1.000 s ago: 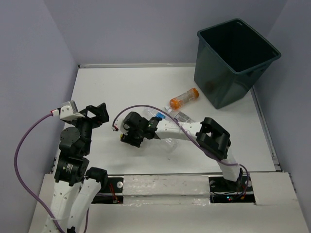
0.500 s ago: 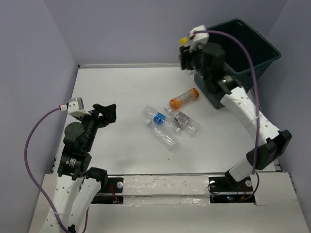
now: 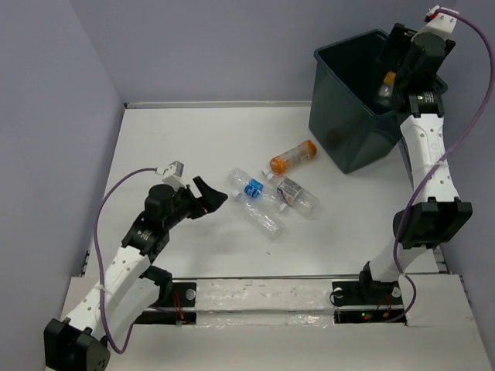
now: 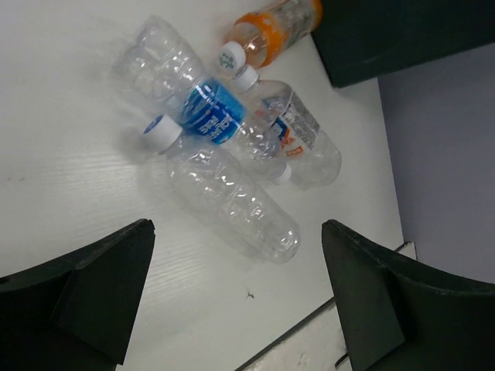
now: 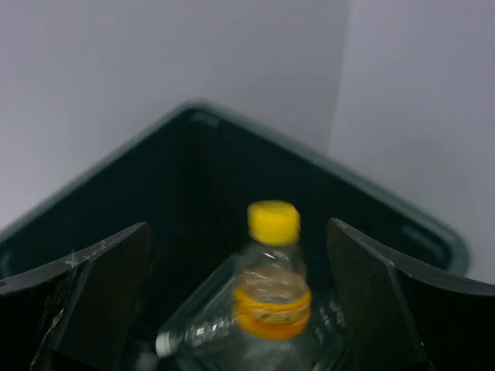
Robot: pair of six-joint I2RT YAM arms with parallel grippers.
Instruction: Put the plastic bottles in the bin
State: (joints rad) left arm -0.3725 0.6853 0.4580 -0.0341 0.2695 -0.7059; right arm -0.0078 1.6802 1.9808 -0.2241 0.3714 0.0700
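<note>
The right arm is reaching high over the bin (image 3: pixel 349 131), which is standing at the far right corner of the bench (image 3: pixel 193 139). The right claw (image 3: pixel 393 71) is hanging just above the bin's mouth with its two fingers (image 5: pixel 100 294) spread wide. A small clear bottle with a yellow cap (image 5: pixel 271 297) is sitting between those fingers, over the dark inside of the bin (image 5: pixel 193 178). It is looking blurry, and neither finger is touching it.

The left claw (image 3: pixel 206 196) is hovering low over the bench, near its middle. It is standing wide open too and is holding nothing.

Four more bottles are lying on the bench just ahead of the left claw. The orange bottle (image 3: pixel 294 157) is lying nearest the bin, a little apart from it. The bottle with the blue label (image 3: pixel 249 188) is lying next to the bottle with the grey label (image 3: pixel 298 197), and these two are touching. The plain clear bottle (image 3: pixel 267 220) is lying closest to the robot, with its white cap right by the blue label.
</note>
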